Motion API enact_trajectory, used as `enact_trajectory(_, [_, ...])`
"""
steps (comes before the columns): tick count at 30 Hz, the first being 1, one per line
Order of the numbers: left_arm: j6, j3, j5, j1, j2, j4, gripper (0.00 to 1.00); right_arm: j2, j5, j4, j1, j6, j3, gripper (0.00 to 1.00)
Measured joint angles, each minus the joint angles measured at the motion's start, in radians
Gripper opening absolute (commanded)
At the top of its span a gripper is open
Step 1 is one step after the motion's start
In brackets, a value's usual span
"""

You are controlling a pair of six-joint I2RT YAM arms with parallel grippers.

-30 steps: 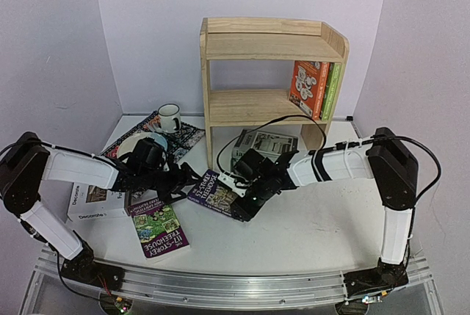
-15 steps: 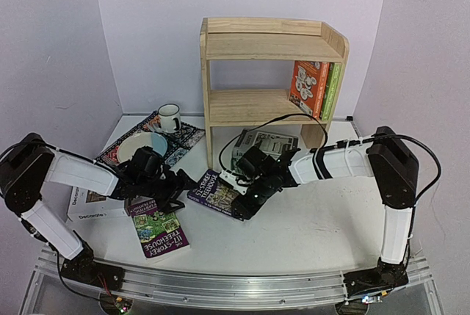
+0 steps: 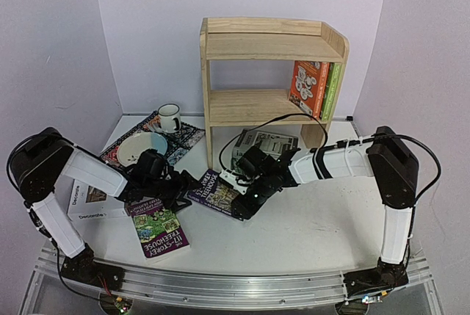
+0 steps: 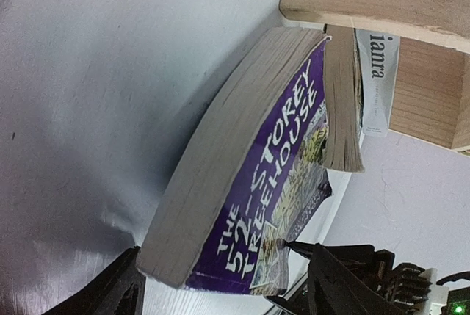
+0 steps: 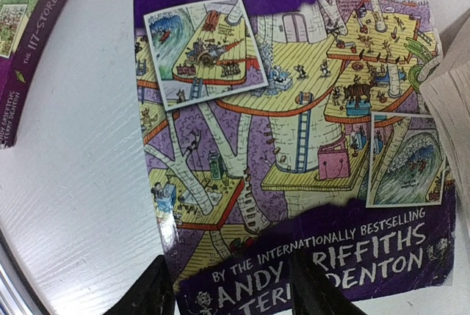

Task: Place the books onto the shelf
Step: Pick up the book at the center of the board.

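Left end effector (image 3: 179, 186): released, fingers astride a corner of the purple book (image 3: 215, 191).
Right end effector (image 5: 228, 285): released, fingers apart over that book's cover.
Purple book: on the bench (image 3: 316, 230).

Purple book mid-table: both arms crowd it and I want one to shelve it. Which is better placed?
Probably right: the right claw sits over the purple book, and the shelf stands on that arm's side.

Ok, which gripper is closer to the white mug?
Left. The left gripper is on the near side of the mug; the right gripper is farther right, over the 52-Storey book.
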Motion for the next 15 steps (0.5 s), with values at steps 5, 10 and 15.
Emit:
enact_trajectory(5, [-0.001,0.033,0.003,0.0,0.06,0.035,0.71,0.0,0.0,-0.001,0.0,0.0,0.001,0.51])
enact_trajectory(10, [-0.009,0.064,0.013,0.002,0.106,0.065,0.57,0.0,-0.003,0.002,-0.001,0.01,0.002,0.51])
enact_trajectory(15, [-0.009,0.068,0.005,0.005,0.108,0.066,0.34,0.0,-0.009,0.001,-0.003,0.018,0.004,0.54])
